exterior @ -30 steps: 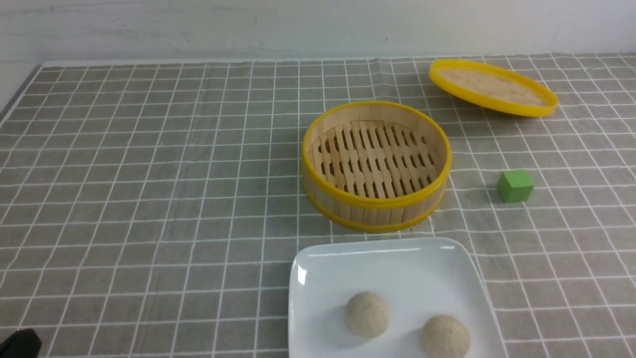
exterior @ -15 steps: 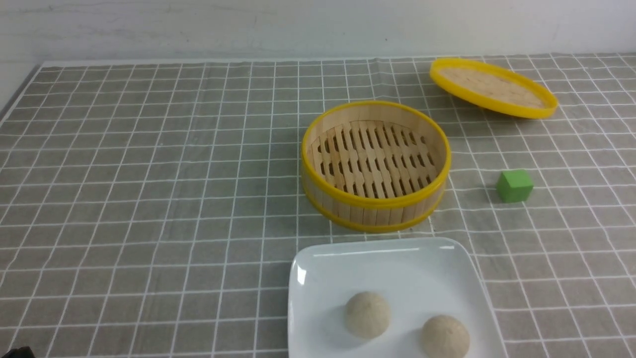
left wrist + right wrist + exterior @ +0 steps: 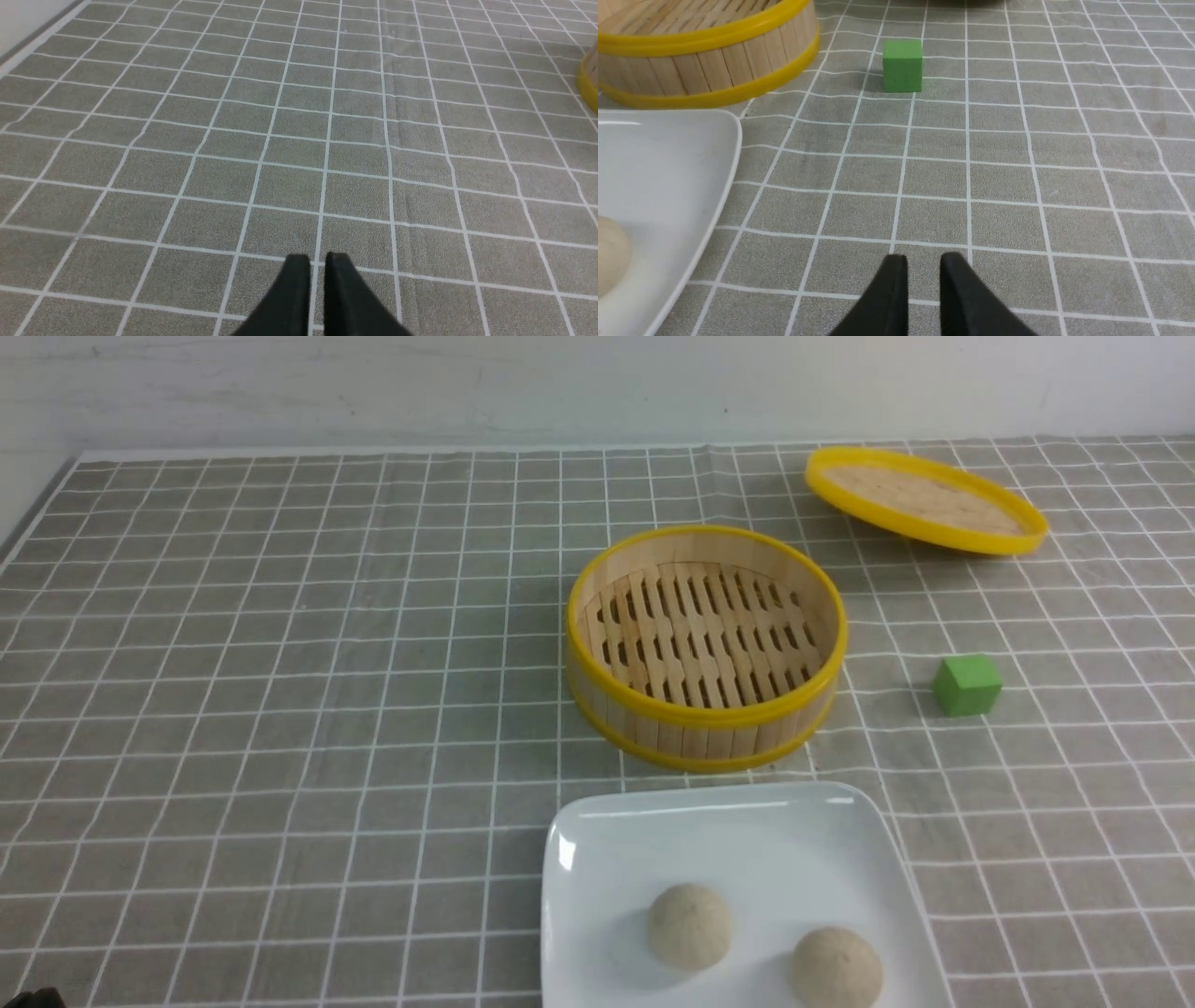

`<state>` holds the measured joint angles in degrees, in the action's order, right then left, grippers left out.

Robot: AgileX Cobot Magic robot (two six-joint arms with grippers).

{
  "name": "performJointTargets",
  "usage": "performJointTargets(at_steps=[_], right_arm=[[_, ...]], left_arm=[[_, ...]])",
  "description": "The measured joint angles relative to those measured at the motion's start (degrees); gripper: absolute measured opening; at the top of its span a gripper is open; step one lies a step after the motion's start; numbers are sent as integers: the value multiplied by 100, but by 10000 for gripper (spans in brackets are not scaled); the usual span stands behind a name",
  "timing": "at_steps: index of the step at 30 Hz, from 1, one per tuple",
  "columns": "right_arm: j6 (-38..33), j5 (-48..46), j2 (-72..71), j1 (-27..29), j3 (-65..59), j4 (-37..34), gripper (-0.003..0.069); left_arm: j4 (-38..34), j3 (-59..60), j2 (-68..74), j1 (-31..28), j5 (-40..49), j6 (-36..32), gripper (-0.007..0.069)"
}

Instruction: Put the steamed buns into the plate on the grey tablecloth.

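You will find the grey white-gridded tablecloth (image 3: 280, 709) bearing the glossy white rounded-square plate (image 3: 728, 831), both cream dough buns (image 3: 689, 926) (image 3: 836, 967) inside it, well apart from either gripper. The round yellow-rimmed bamboo steamer (image 3: 707, 644) is empty. Left gripper (image 3: 317, 261) and right gripper (image 3: 923, 262) hover, tips slightly apart, empty.

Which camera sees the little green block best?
The right wrist view: the green block is big, close and sharp there. The front view shows it small, beside the steamer. The left wrist view misses it.

Front cam looks fwd over grey tablecloth (image 3: 280, 709); wrist cams sit low, close; right shares plate (image 3: 668, 163).
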<state>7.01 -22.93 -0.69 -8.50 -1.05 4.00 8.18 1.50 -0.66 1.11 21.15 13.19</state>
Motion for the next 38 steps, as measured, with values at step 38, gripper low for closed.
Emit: performJointTargets(at_steps=[38], right_arm=[[3,0,0,0,0,0,177]], left_arm=[[7,0,0,0,2,0,118]])
